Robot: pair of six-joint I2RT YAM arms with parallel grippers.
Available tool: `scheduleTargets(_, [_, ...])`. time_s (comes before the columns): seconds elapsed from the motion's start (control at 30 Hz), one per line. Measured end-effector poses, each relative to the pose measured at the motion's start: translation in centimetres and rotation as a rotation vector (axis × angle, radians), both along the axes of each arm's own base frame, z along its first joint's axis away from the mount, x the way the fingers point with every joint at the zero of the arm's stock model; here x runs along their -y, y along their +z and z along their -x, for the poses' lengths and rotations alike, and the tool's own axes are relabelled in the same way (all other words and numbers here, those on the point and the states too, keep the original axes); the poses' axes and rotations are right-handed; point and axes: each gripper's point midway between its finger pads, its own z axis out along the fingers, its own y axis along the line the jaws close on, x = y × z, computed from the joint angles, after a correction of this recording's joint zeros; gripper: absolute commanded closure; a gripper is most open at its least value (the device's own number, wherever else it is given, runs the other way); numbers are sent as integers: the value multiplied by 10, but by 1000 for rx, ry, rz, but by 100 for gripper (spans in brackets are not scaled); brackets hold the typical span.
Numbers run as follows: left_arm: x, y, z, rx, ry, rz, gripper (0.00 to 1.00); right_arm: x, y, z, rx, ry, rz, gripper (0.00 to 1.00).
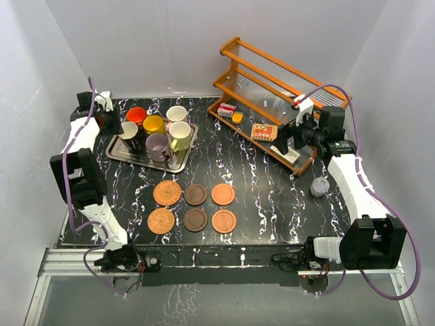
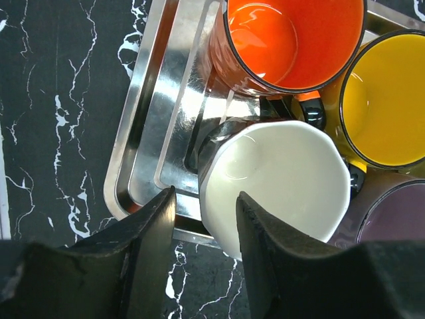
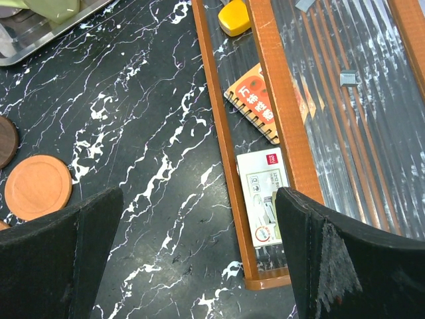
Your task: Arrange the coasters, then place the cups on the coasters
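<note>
Six cups point(image 1: 158, 144) crowd a metal tray point(image 1: 117, 153) at the upper left of the overhead view. Six coasters point(image 1: 196, 195) lie in two rows at lower centre of the tabletop point(image 1: 272, 190). The left gripper point(image 2: 206, 196) has its fingers apart, straddling the near rim of the black mug point(image 2: 279, 179); contact is unclear. The yellow mug point(image 2: 392, 100) and lilac mug point(image 2: 398, 212) are cut off at right. The right gripper point(image 3: 199, 199) has its fingers wide apart beside the wooden rack point(image 3: 226, 153).
</note>
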Motion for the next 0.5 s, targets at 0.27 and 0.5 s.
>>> scheduleTargets(0.27, [-1, -6, -2, -21, -8, 1, 71, 0, 0, 0, 3, 4, 5, 2])
scheduleTargets(0.5, [-1, -17, -2, -52, -24, 3, 77, 0, 0, 0, 5, 5, 7, 2])
